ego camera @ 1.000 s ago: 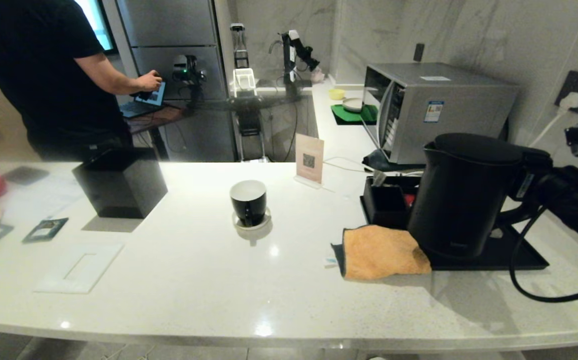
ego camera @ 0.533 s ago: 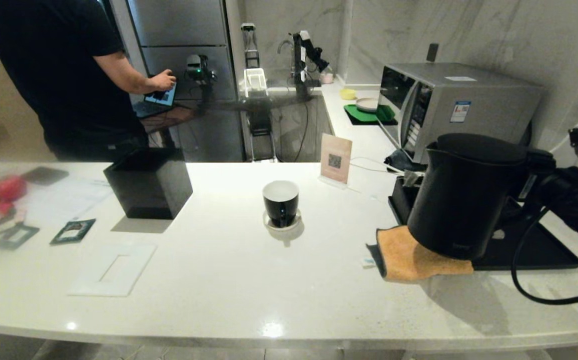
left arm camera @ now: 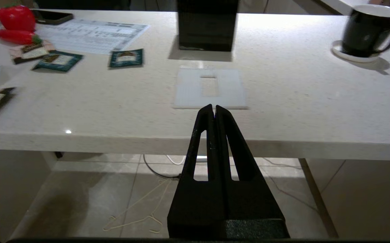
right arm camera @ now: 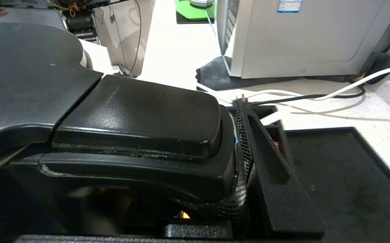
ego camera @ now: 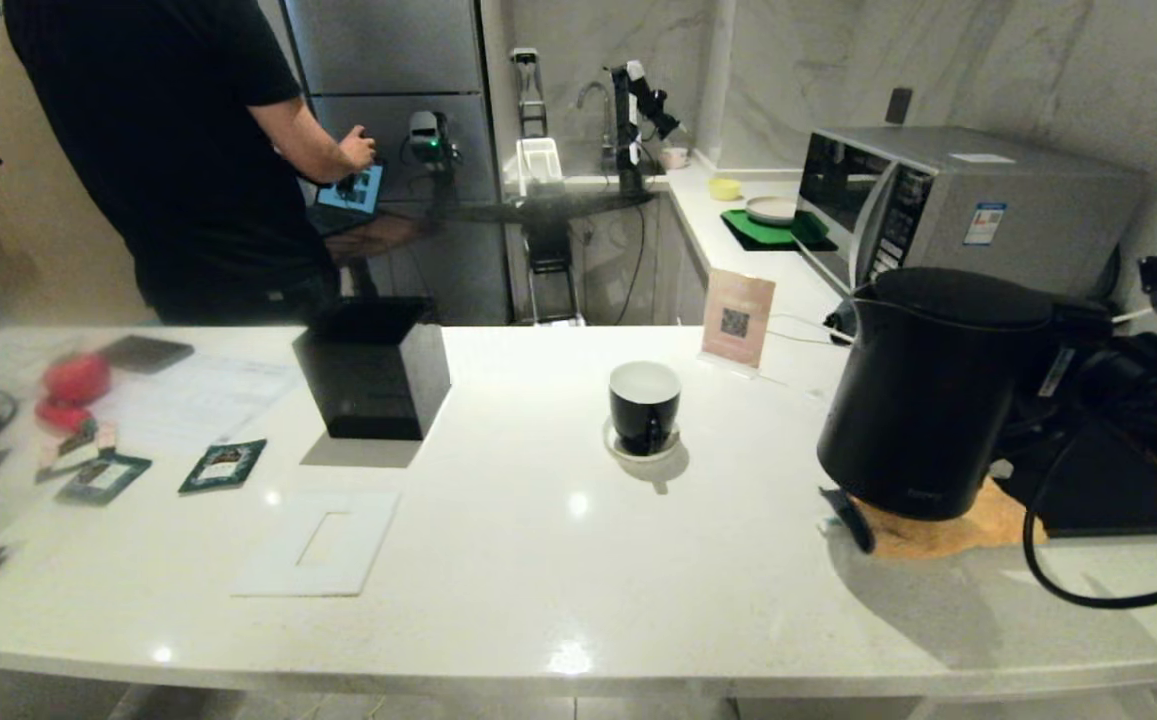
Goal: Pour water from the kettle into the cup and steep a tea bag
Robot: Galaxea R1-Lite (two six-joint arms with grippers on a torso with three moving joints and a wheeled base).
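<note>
Kettle carried by its handle, bound for the cup

The kettle (ego camera: 928, 390), a big matte black jug and probably heavy if filled, hangs above the orange cloth (ego camera: 948, 525) at the right of the white surface (ego camera: 498, 560), with the right end effector (right arm camera: 245, 162) clamped on its rigid handle (right arm camera: 141, 135), the sensible place to grip. The small glossy cup (ego camera: 645, 405) on its saucer (ego camera: 643, 447) sits mid-surface, light and easily tipped. The left end effector (left arm camera: 214, 108) hovers off the near edge, fingers pressed together and empty.

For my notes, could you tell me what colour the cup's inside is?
White inside the black cup, clearest in the head view.
</note>
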